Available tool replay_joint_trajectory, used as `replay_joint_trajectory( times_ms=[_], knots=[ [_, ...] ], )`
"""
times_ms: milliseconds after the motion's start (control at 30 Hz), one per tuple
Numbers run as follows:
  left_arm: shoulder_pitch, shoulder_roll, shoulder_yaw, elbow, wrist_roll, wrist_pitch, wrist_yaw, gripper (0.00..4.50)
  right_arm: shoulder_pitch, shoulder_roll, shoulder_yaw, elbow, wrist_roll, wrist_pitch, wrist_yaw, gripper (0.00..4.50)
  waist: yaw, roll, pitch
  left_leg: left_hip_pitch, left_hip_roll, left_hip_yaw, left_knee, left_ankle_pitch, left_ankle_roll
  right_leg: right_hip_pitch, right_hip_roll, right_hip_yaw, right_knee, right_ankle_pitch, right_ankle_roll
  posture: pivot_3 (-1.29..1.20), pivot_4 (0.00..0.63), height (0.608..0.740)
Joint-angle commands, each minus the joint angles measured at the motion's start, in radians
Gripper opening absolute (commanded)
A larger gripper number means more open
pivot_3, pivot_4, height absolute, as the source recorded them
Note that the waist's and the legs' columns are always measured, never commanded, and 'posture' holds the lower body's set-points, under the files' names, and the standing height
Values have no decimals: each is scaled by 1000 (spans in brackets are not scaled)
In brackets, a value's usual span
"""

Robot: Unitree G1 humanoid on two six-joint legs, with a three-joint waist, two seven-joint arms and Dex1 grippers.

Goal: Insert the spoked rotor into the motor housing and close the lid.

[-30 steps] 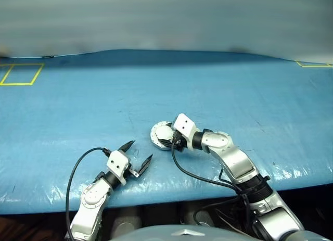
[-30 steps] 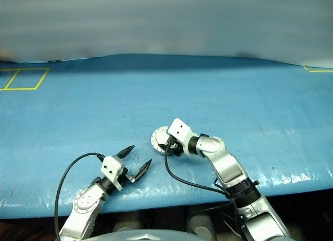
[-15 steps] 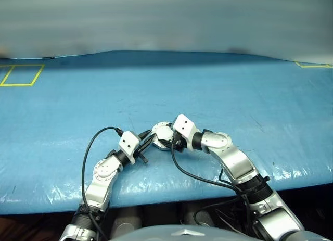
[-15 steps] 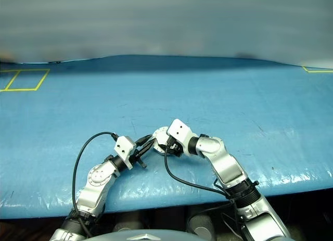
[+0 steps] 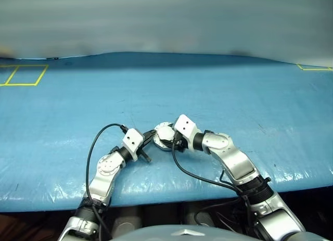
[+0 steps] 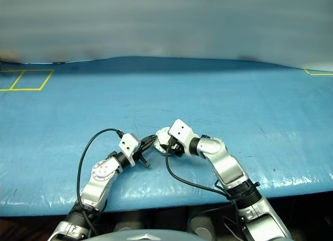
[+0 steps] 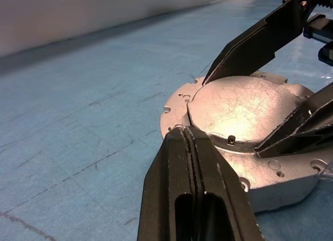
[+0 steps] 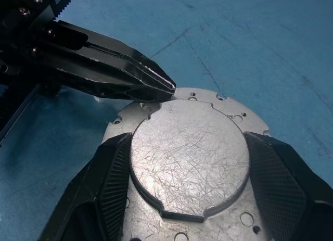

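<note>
While I steer from afar, my left end effector (image 7: 193, 142) reaches in from the left with its two black fingers pressed fully together, gripping nothing, its tip touching the near edge of the lid (image 8: 190, 159). That lid, a scratched silver disc, lies flat and closed on the motor housing (image 7: 182, 100), which sits on the blue worktop (image 5: 218, 90) between both arms. Further right, my right end effector (image 8: 190, 163) straddles the housing, its fingers spread and resting against opposite sides of the lid. I judge the lid-closing step nearly finished; the rotor is hidden, presumably inside. Next I would press the lid gently to seat it.
</note>
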Motion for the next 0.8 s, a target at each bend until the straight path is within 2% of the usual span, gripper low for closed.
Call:
replay_joint_trajectory(
  times_ms=[33, 133, 167, 233, 267, 533, 800],
  knots=[
    [20, 0, -28, 6, 5, 30, -28, 26, 15, 3, -21, 23, -1, 37, -14, 3035, 0, 0, 0, 0, 0, 0, 0, 0, 0, 0, 0, 0, 0, 0, 0, 0, 150, 740],
    [20, 0, -29, 6, 4, 31, -32, 26, 19, 9, -43, 1, 33, 33, 5, 3035, 0, 0, 0, 0, 0, 0, 0, 0, 0, 0, 0, 0, 0, 0, 0, 0, 150, 740],
    [20, -1, -28, 6, 4, 31, -34, 0, 25, 15, -62, -21, 54, 29, 11, 3758, 0, 0, 0, 0, 0, -1, 0, 0, 0, 0, 0, 0, 0, 0, 0, 0, 150, 740],
    [20, -2, -28, 7, 5, 30, -35, 0, 34, 34, -105, -57, 93, 26, 2, 4325, 1, 0, 0, 0, 1, -1, 0, 0, 0, 0, 0, 0, 0, 0, 0, 0, 150, 740],
    [20, -2, -28, 6, 6, 31, -36, 0, 39, 41, -123, -77, 114, 28, 4, 4462, 1, 1, 0, 0, 1, -1, -1, 0, 0, 0, -1, 0, -1, 0, 0, 0, 150, 740],
    [23, -5, -32, 0, 7, 34, -42, 0, 91, 101, -287, -254, 375, 128, 10, 4462, 8, 1, 1, -10, 0, -2, -1, 0, 0, -4, 0, -1, -1, 2, -3, 0, 150, 740],
    [21, -8, -32, 4, 10, 26, -42, 0, 127, 101, -427, -212, 490, 300, -109, 4462, 11, 1, 1, -11, 0, -2, -1, 0, 0, -5, -1, -1, -1, 2, -3, 0, 150, 740]
  ],
)
